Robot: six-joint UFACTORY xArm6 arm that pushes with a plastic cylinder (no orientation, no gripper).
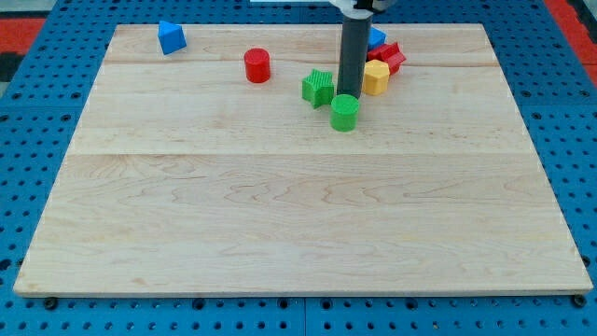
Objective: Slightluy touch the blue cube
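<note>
Near the view's top, my tip (347, 95), bare and holding nothing, touches the green cylinder (344, 113); approach step, next nudge toward the blue cube (376, 38).

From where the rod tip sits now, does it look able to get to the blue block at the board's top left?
Probably yes. My tip sits just behind the green cylinder; the blue block stands alone. The red cylinder and green star block lie near the straight line, so a slight detour helps.
</note>
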